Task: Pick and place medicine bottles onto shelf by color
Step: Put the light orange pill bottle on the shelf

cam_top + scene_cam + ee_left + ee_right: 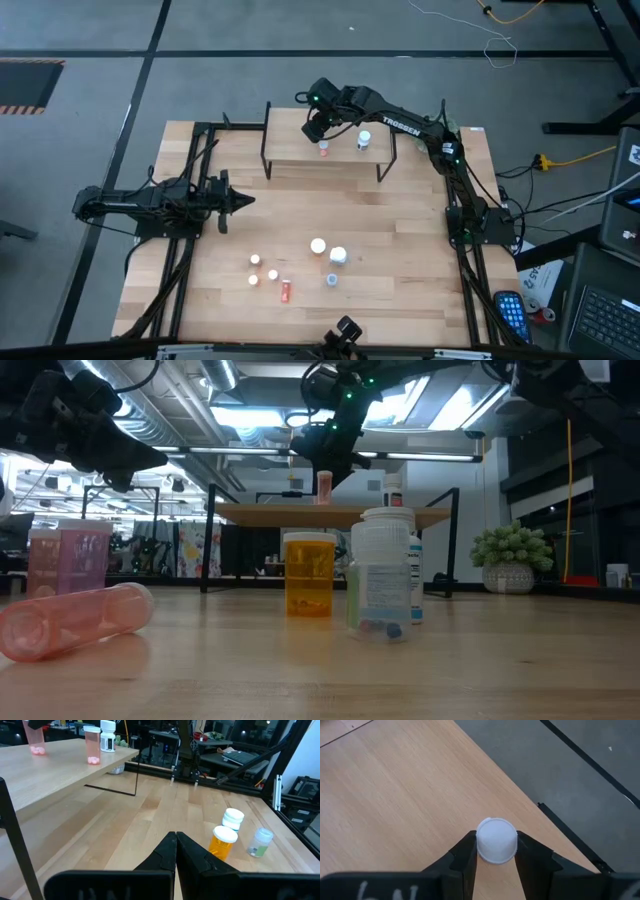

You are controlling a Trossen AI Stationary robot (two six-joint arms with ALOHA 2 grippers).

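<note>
Right gripper: over the shelf near its back edge, fingers closed around a white-capped bottle
Left gripper: idle at the surface's left side, fingers pressed together, holding nothing
Already shelved: pink bottle, white bottle
Waiting: remaining bottles on the surface
Risk: release so near the rim could tip the bottle off the back

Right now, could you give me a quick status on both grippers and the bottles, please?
Right gripper over the shelf, shut on a white-capped bottle. Left gripper shut, empty, waiting at table's left. Two bottles shelved; seven remain on the table. Nothing obstructing.
</note>
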